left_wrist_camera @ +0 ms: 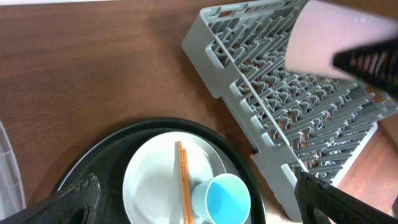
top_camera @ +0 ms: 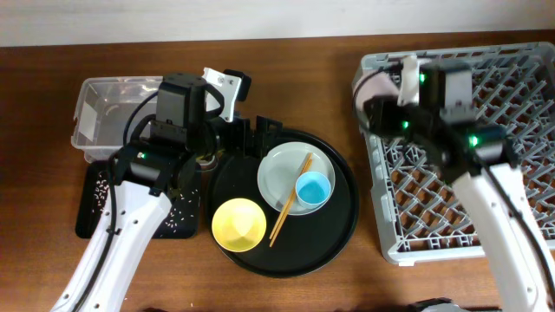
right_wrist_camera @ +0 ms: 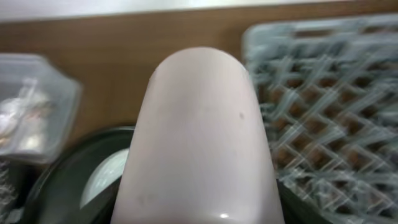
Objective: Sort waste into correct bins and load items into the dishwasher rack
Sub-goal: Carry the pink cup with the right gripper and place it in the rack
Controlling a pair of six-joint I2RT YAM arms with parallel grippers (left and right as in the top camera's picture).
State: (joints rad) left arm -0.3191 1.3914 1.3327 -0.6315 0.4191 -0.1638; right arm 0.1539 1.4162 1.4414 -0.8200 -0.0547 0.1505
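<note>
A small pink cup [right_wrist_camera: 199, 137] is held tilted over the left edge of the large grey plastic lattice rack [top_camera: 520, 113]. A small light blue cup [top_camera: 313, 188] stands upright on a pale round plate [top_camera: 279, 169], with thin wooden chopsticks [top_camera: 290, 201] lying across it. A yellow bowl [top_camera: 238, 224] sits just beside the plate.

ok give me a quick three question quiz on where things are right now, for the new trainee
1. True or false: the yellow bowl sits inside the large square grey plastic rack.
2. Pick one: the right gripper is A) shut on the small pink cup, B) shut on the yellow bowl, C) open and holding nothing.
3. Fill the gap: the thin wooden chopsticks lie partly across the pale grey-white round ____.

Key:
1. False. It sits on the large round black tray.
2. A
3. plate
</note>
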